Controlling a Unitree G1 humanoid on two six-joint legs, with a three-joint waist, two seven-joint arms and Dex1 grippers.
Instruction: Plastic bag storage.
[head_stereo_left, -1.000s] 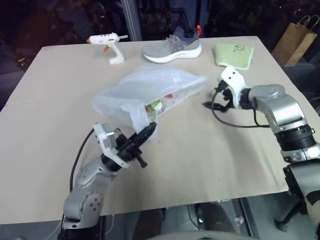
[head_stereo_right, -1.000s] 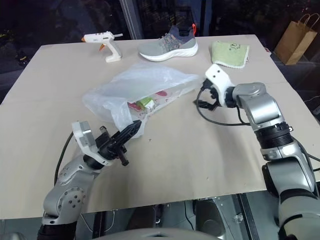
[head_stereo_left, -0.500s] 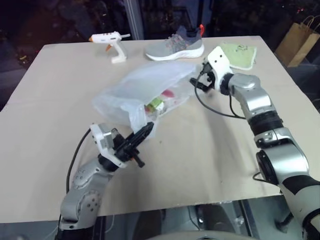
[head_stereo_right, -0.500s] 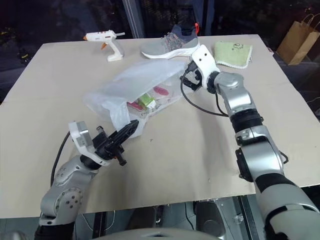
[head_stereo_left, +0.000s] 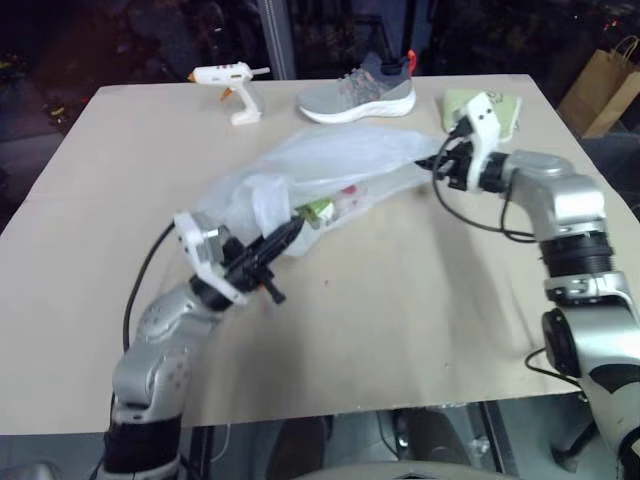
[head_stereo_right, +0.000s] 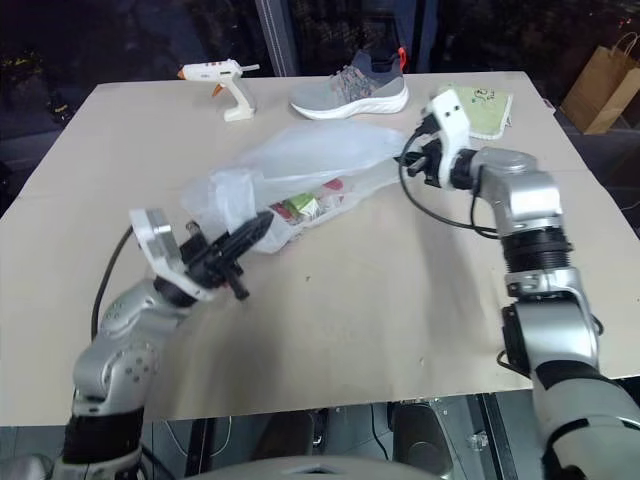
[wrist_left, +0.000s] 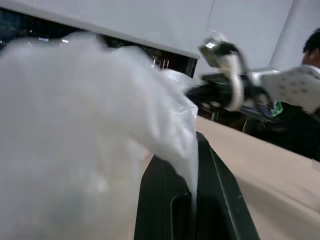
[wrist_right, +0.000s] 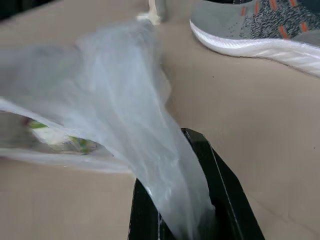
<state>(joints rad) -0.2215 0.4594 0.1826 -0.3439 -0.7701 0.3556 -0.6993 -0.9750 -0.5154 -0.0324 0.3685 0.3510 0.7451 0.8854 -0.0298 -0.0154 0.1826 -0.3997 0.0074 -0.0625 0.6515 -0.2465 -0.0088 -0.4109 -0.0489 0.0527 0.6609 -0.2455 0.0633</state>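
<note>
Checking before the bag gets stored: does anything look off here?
Nothing spilled or damaged. The plastic bag is stretched between the left hand and right hand, each pinching an end, with printed contents still visible inside.

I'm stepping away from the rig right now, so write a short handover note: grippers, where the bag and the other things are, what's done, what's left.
Left gripper: shut on the plastic bag at its near end.
Right gripper: shut on the bag's far end.
The bag is stretched between the two grippers over the table, with colourful items showing through it.
Along the far edge: glue gun, shoe, green cloth. Brown paper bag stands beyond the table.
Done: both ends gripped.
Left: folding or stowing the bag; nothing stored yet.
</note>
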